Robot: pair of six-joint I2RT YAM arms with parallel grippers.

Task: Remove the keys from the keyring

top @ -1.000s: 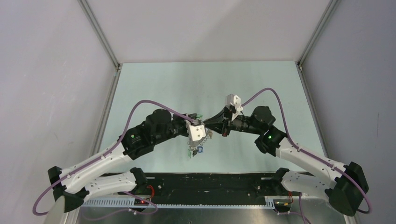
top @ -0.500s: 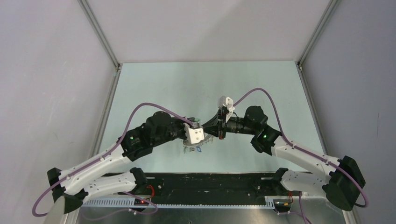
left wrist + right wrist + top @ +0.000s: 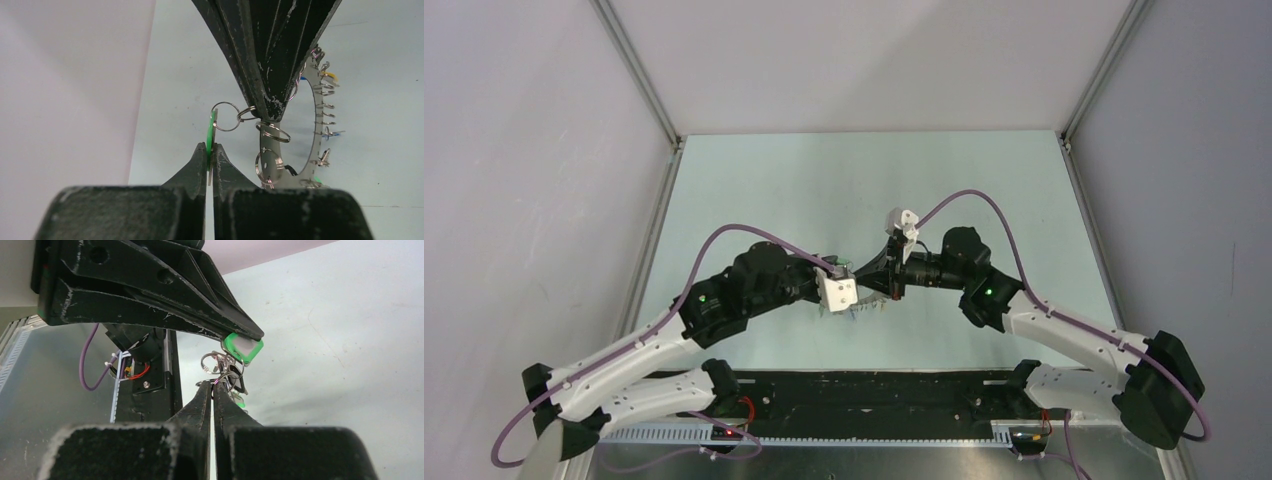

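Pale green tabletop, white walls all round, and both arms meeting mid-table, up off the surface. Dead centre is the keyring, that flat grey metal ring, hanging on edge in the air, its rim lined with holes and little wire loops. The keys dangle spaced out along that rim. The right wrist view shows a black head and a scrap of green, the left wrist view flecks of blue and yellow along the far edge. One piece stands out to the side: the green tag, white label on its face, joined back to the keyring by a split ring and a second one.

Now the grips! Left tool: clenched, jaws pressed flat on the green tag, pinching its lower half. Right tool: clenched too, set against it from the opposite side, tips closed on the keyring's rim just beside that short chain. So the two tools sit tip to tip, near but apart, tag on one side, ring on the other. From above, left arm and right arm make a wide arch, purple cables looping over each
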